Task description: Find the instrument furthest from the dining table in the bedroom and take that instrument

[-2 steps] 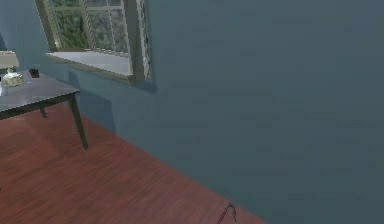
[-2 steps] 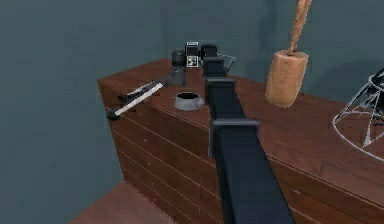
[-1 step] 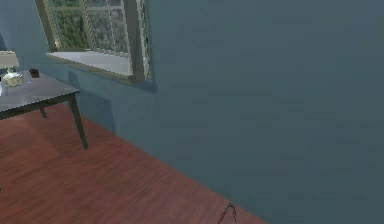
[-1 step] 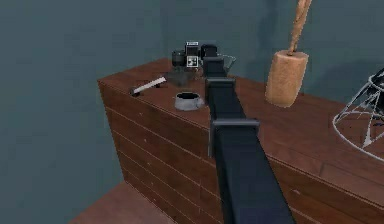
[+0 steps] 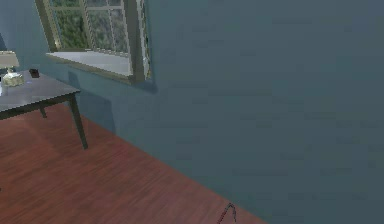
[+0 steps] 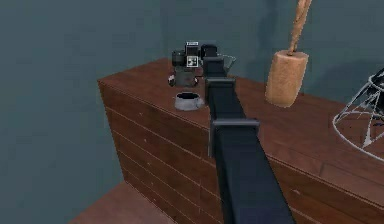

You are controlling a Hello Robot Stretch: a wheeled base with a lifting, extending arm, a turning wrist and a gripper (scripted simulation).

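Observation:
The dark arm bar [image 6: 235, 150] rises from the arm side view's bottom and reaches over a wooden dresser [image 6: 150, 120]. At its far end are the white marker squares, with my gripper [image 6: 178, 76] just below them over the dresser top. A small round dark dish [image 6: 187, 100] lies on the dresser top right below the gripper, so I cannot tell whether the gripper holds anything. A tan vase [image 6: 286, 78] with a brown stick-like thing [image 6: 300, 25] in it stands farther right on the dresser.
A wire-frame object [image 6: 365, 115] sits at the dresser's right end. The forward view has a blue wall with a window [image 5: 95, 30] at upper left and a dark table [image 5: 35, 95] carrying small things. A small dark object [image 5: 228, 212] lies on the wooden floor.

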